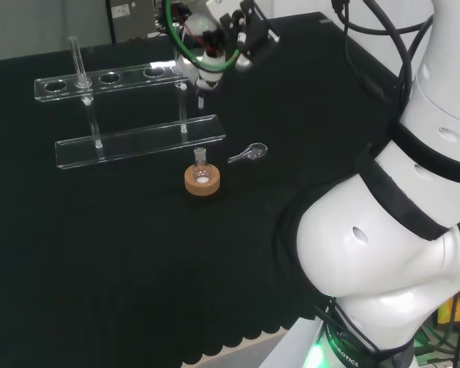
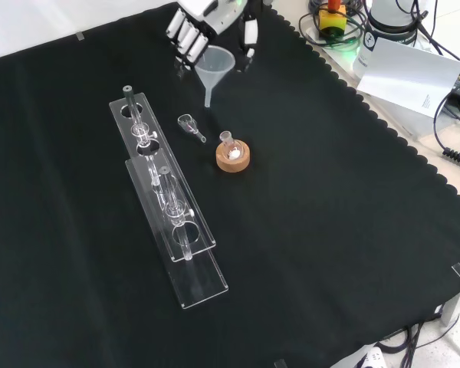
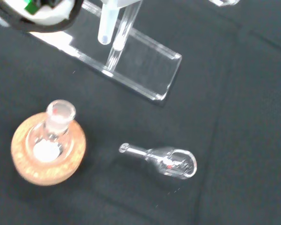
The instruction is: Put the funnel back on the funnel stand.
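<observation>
From my seat, the front view shows the black and white hand (image 2: 211, 21) at the twelve o'clock edge of the black-cloth worktop (image 2: 330, 230), its fingers (image 2: 185, 34) curled round the rim of the clear plastic funnel (image 2: 214, 67), which it carries upright with the spout pointing down, clear of the cloth. In the head view I see the hand (image 1: 215, 34) at about twelve o'clock of the picture, with the funnel's spout (image 1: 201, 96) hanging just beside the near end of the clear acrylic two-tier funnel stand (image 1: 130, 115); I cannot tell whether the spout touches the top rail. In the front view the stand (image 2: 165, 203) runs from roughly eleven o'clock down toward six, its top rail pierced with round holes, and a thin clear glass tube (image 2: 127, 96) stands upright at its far end. At about six o'clock from the funnel in the front view a small round-bottomed glass flask (image 2: 231, 149) sits upright in a round cork ring (image 2: 234, 161), and between that and the stand a small clear glass stopper (image 2: 190, 126) lies on its side on the cloth. The wrist view shows the stopper (image 3: 166, 161) lying apart from the flask (image 3: 54, 136) on its cork ring (image 3: 25, 164), with the stand's base plate (image 3: 140, 70) beyond them.
</observation>
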